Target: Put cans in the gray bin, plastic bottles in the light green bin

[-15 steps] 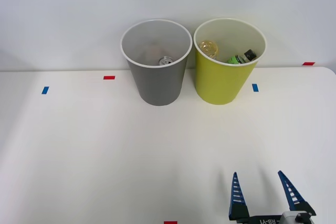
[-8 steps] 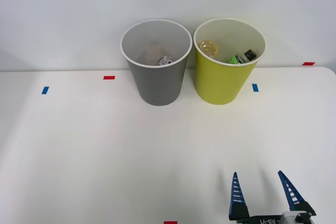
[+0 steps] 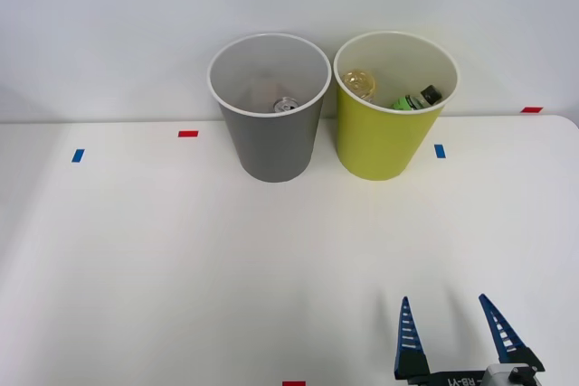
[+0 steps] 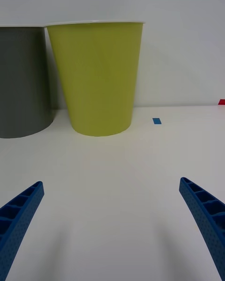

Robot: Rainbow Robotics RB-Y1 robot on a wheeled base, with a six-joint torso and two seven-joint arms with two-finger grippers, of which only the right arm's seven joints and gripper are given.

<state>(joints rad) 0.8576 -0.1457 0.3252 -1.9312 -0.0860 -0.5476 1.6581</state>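
Observation:
The gray bin (image 3: 270,137) stands at the table's far side, and a can's silver top (image 3: 286,105) shows inside it. Beside it on the right is the light green bin (image 3: 384,137), holding a clear yellowish bottle (image 3: 360,85) and a green bottle with a dark cap (image 3: 416,98). My right gripper (image 3: 450,312) hovers near the front edge at the right, well short of both bins, open with nothing between its blue fingers. In the right wrist view the light green bin (image 4: 97,77) and the gray bin (image 4: 23,82) stand ahead of the open gripper (image 4: 111,194).
Small red tape marks (image 3: 187,134) and blue tape marks (image 3: 440,151) lie on the white table. A white wall rises just behind the bins. Bare tabletop (image 3: 226,259) stretches between the gripper and the bins.

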